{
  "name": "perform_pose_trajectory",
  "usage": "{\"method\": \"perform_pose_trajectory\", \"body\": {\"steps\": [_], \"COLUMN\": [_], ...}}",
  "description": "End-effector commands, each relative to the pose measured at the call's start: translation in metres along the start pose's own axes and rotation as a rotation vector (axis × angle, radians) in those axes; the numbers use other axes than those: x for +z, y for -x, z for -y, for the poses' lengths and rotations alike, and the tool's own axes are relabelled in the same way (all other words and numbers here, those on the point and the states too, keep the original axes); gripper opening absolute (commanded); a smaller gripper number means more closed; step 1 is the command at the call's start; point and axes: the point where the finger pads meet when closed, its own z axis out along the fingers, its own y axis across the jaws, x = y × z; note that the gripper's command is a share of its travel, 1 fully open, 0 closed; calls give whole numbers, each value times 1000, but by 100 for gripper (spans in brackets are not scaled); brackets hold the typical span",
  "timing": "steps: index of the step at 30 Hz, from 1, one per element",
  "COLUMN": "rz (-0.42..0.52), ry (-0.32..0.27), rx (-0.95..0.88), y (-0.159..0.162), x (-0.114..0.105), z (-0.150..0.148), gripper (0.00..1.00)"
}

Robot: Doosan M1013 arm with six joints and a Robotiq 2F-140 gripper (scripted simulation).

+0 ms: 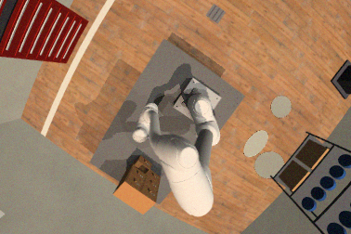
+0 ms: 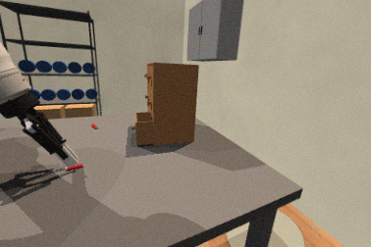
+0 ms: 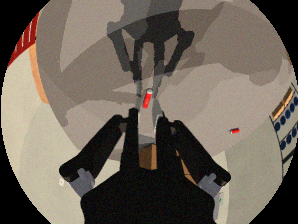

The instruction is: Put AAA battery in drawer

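The small wooden chest [image 2: 169,103] stands at the far side of the grey table, and it also shows in the overhead view [image 1: 144,176]. Its lowest drawer [image 2: 143,118] is pulled partly out; the letters on the drawers cannot be read. The AAA battery [image 2: 73,167], red with a grey end, lies flat on the table at the near left. My gripper [image 2: 70,155] hangs tilted just above it, fingers drawn close together with nothing between them. In the wrist view the battery [image 3: 147,100] lies just beyond the fingertips.
A small red object [image 2: 94,125] lies on the table farther back, to the left of the chest, and it also shows in the wrist view [image 3: 234,131]. A shelf rack with blue discs [image 2: 54,69] stands behind the table. The table edge [image 2: 236,214] runs along the near right.
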Motion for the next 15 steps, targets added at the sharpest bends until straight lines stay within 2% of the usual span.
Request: {"method": "perform_pose_trajectory", "body": {"steps": [1,15], "rz": [-272,-280], "ry": [-4,-4], "rx": [63,65], "y": [-3,-9], "x": [-1,11], "z": [-1,-1], "gripper": [15,15]}}
